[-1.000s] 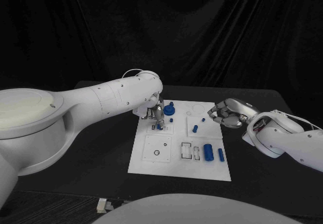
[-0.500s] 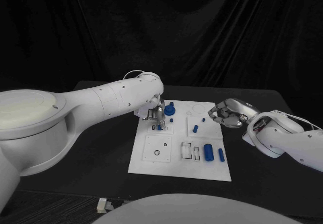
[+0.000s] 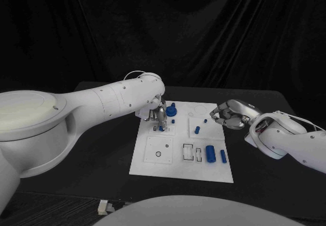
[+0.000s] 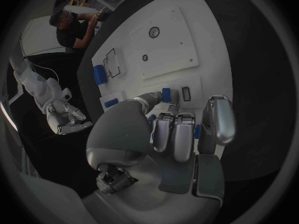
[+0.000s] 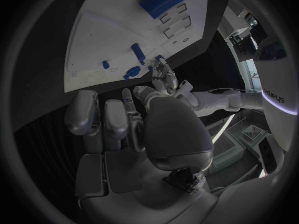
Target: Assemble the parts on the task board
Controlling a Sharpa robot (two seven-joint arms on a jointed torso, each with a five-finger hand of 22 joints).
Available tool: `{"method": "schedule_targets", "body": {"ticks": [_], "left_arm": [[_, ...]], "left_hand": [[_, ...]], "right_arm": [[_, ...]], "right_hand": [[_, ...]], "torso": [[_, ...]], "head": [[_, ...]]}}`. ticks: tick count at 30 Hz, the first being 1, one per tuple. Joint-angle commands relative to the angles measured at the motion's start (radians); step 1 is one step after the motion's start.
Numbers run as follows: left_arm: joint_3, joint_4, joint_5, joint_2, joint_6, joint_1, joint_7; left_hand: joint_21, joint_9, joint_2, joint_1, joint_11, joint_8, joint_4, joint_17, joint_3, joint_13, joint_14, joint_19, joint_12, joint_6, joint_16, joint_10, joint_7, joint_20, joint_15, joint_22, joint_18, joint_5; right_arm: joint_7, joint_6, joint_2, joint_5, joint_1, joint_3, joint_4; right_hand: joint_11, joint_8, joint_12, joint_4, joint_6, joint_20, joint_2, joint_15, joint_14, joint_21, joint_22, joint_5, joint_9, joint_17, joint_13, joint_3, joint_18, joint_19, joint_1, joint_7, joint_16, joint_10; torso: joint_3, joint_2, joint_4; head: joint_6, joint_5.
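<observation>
The white task board (image 3: 178,165) lies mid-table. My left hand (image 3: 158,115) hangs over its far left part, fingers pointing down; the thumb and fingers pinch a small blue peg (image 3: 161,126) against the board, and that peg (image 4: 166,94) sits at the thumb tip beside a slot. A round blue part (image 3: 170,111) stands just beyond the hand. My right hand (image 3: 231,116) hovers at the board's right edge, fingers curled in with nothing in them. A slanted blue peg (image 3: 196,129) and a tiny blue piece (image 3: 204,121) lie between the hands.
Near the board's front right lie a thick blue cylinder (image 3: 210,154) and a thin blue rod (image 3: 223,157), next to outlined slots (image 3: 188,151). A ring mark (image 3: 158,153) sits front left. Black table (image 3: 101,155) surrounds the board; small pale blocks (image 3: 103,206) lie at its front.
</observation>
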Motion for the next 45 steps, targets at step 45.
{"method": "schedule_targets", "body": {"ticks": [45], "left_arm": [[-0.002, 0.019, -0.077, -0.004, -0.06, -0.017, 0.009]], "left_hand": [[-0.024, -0.014, -0.011, -0.176, 0.018, -0.054, 0.141, 0.263, -0.255, 0.22, 0.106, -0.012, -0.003, 0.045, 0.003, 0.047, -0.001, 0.016, 0.015, 0.165, 0.014, -0.276]], "right_arm": [[-0.019, 0.029, 0.002, 0.002, -0.002, 0.0, -0.002]], "right_hand": [[0.002, -0.002, -0.008, -0.003, 0.0, 0.0, 0.002, 0.002, 0.016, -0.007, 0.12, 0.004, -0.001, -0.003, 0.18, 0.002, 0.012, 0.0, 0.006, 0.0, -0.007, 0.062]], "torso": [[-0.0003, 0.0, -0.0003]], "head": [[0.0, 0.001]]}}
